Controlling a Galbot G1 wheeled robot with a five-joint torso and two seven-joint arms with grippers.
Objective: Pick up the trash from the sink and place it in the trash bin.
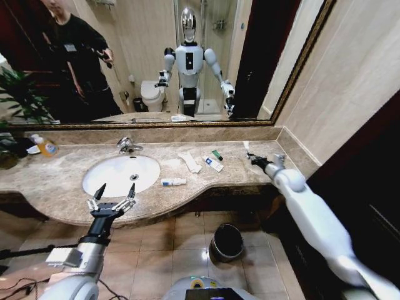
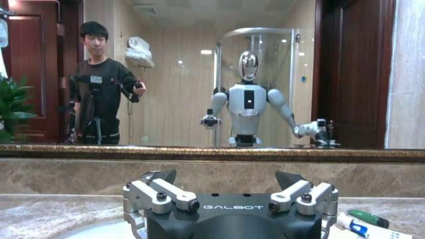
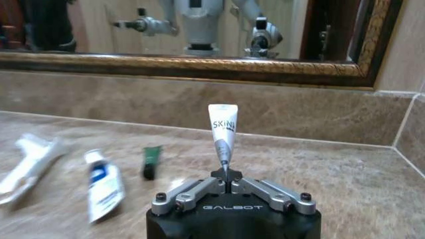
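bare counter around the right gripper [image 1: 252, 157] — green piece [image 1: 217, 155] and blue-marked tube [image 1: 213, 164] lie nearby.

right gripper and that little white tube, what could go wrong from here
1. The right gripper pinches the white tube only by its narrow tip, jaws shut on it, with most of the tube standing free above. It might slip or swing loose during the carry.
2. The trash bin sits on the floor below the countertop edge, a small opening, so a release from high up could miss.
3. The left gripper hovers open at the sink rim.
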